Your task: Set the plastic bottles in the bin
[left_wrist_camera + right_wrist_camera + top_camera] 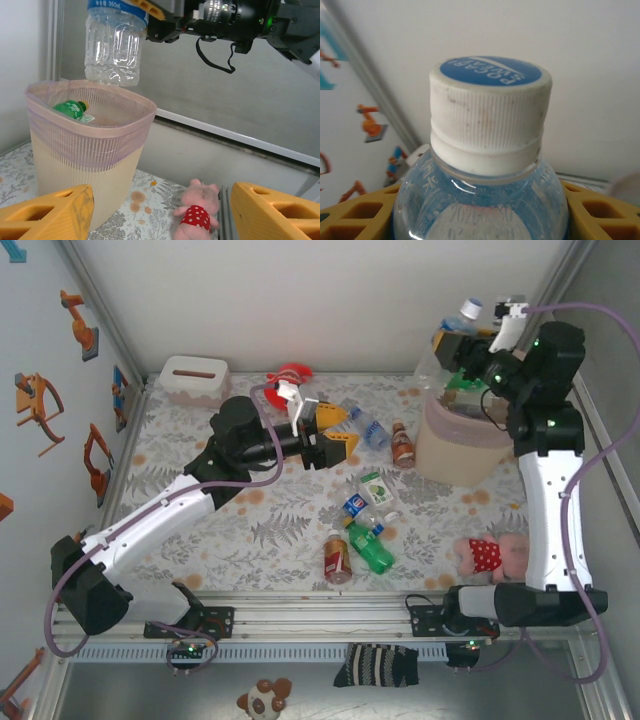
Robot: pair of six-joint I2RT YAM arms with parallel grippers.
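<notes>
The right fingers point(452, 340) are up high at the far right, closed around a clear bottle point(114, 45) that has a blue label and a white cap point(490, 110). One yellow finger sits on each side of the bottle, just under its neck. The bottle hangs bottom down, just above the open mouth of the bin point(90, 150). The bin is pale pink with a pink bag folded over its rim, and it stands on the worktop point(200, 530) at the far right. A green bottle point(72, 109) lies inside it. The left fingers point(342, 432) are over the middle of the worktop, wide apart with nothing between them, and they point toward the bin. More bottles lie on the worktop between the two arms. A blue-label bottle point(368, 427) is just beside the left fingers, and a brown bottle point(402, 445) is close to the bin. Nearer the arms are a green-label bottle point(378, 488) and a small blue bottle point(356, 504) side by side. Nearer still are a second green bottle point(372, 552) and a red-label bottle point(337, 558). A pink soft toy point(490, 555) in a red dotted dress lies near the right arm's base. A white tissue box point(193, 378) sits in the far left corner, with a red soft toy point(290, 375) near it
</notes>
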